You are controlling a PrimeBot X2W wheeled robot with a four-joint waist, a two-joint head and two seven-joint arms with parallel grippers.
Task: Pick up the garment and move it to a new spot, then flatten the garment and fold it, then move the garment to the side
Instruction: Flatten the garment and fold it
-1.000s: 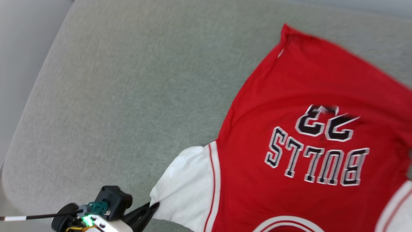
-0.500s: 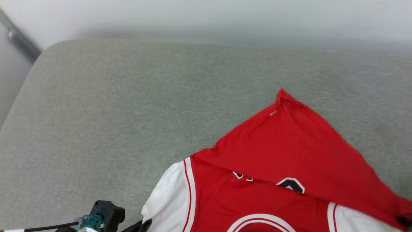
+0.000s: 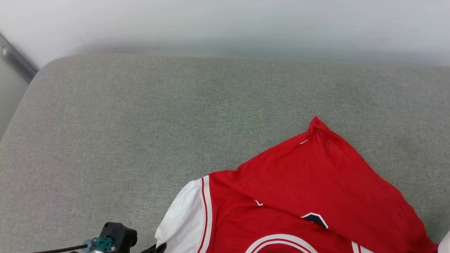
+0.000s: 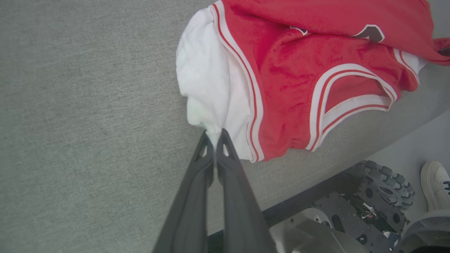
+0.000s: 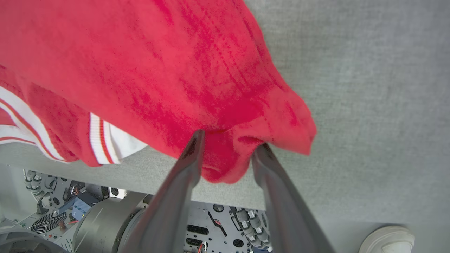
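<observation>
Garment (image 3: 316,182) half-folded; left pincer (image 4: 214,133) clamped on it.

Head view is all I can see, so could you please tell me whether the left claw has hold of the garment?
Observer: Yes, the left claw is shut on the tip of the white sleeve of the garment.
Operator: Thank you. And the right claw?
Observer: The right claw has its jaws apart, with a bunched red corner of the cloth between them.
Operator: Is anyone nearby?
Observer: A person's pale shoe shows beside the robot's base.
</observation>
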